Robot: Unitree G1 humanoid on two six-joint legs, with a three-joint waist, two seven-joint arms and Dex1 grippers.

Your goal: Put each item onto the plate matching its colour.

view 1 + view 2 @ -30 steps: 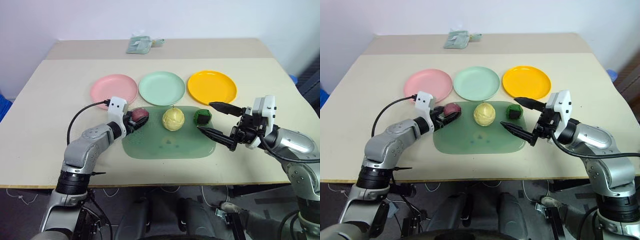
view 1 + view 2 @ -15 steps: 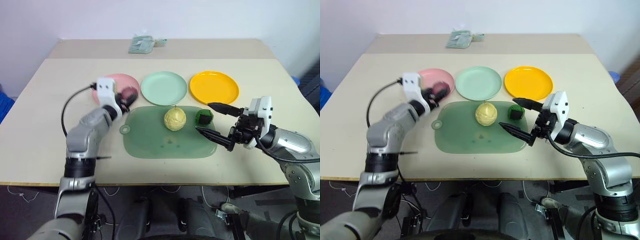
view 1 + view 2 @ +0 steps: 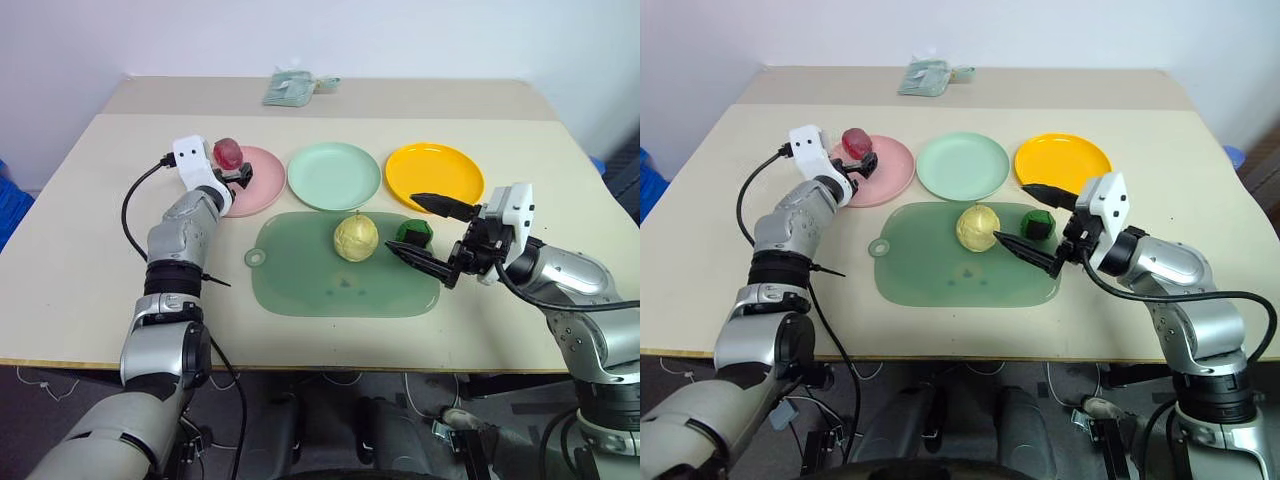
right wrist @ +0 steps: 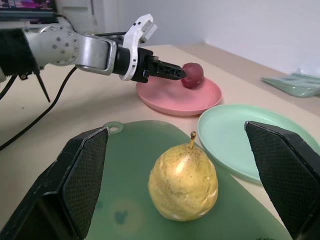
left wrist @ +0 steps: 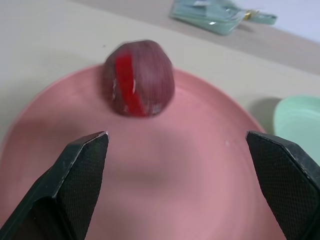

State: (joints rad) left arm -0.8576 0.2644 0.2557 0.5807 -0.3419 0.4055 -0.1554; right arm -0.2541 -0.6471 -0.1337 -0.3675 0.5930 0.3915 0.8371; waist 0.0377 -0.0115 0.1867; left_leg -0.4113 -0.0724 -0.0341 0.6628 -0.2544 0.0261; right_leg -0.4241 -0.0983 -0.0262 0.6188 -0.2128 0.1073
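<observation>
Hovering over the pink plate (image 3: 258,180), the left gripper (image 5: 182,150) stands spread wide and holds nothing; the dark red item (image 5: 139,78) is on the plate just beyond its fingertips, apart from them. The right gripper (image 3: 425,228) is also spread wide and empty, near the dark green item (image 3: 412,234) and the yellow item (image 3: 355,238), both on the green board (image 3: 310,285).

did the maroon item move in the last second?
Yes. The maroon item went from the green board's left edge, back and left, to the pink plate, ahead of the open left gripper.
</observation>
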